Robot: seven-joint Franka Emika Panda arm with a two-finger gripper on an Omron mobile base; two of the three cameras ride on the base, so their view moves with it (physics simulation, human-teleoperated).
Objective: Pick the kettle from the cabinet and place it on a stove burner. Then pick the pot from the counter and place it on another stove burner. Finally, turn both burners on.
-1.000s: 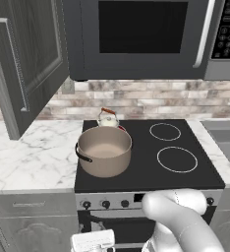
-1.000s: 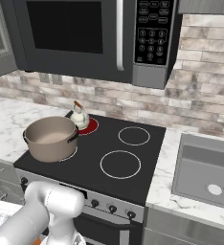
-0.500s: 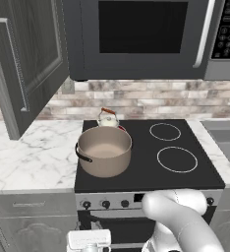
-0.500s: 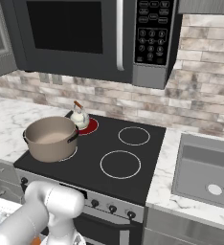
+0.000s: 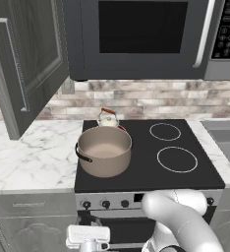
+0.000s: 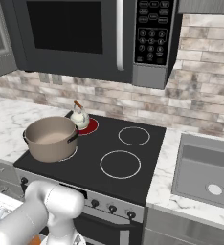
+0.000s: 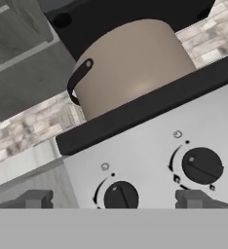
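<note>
The cream kettle (image 5: 108,118) (image 6: 79,116) stands on the back-left stove burner (image 6: 90,126), which glows red. The taupe pot (image 5: 104,150) (image 6: 51,138) (image 7: 130,63) sits on the front-left burner, just in front of the kettle. My gripper (image 5: 88,239) (image 7: 116,200) hangs low in front of the stove's knob panel, open and holding nothing. In the hand view its fingertips (image 7: 36,199) stand wide apart either side of the left knob (image 7: 121,195). The cabinet door (image 5: 23,64) hangs open at the upper left.
Two unlit burners (image 5: 165,131) (image 5: 177,159) lie on the cooktop's right half. A second knob (image 7: 201,165) sits right of the first. The black microwave (image 5: 141,34) hangs above the stove. Marble counter (image 5: 33,147) lies left of the stove and a sink (image 6: 209,167) to its right.
The hand has edged slightly up and to the left in front of the knob panel. Kettle and pot have not moved.
</note>
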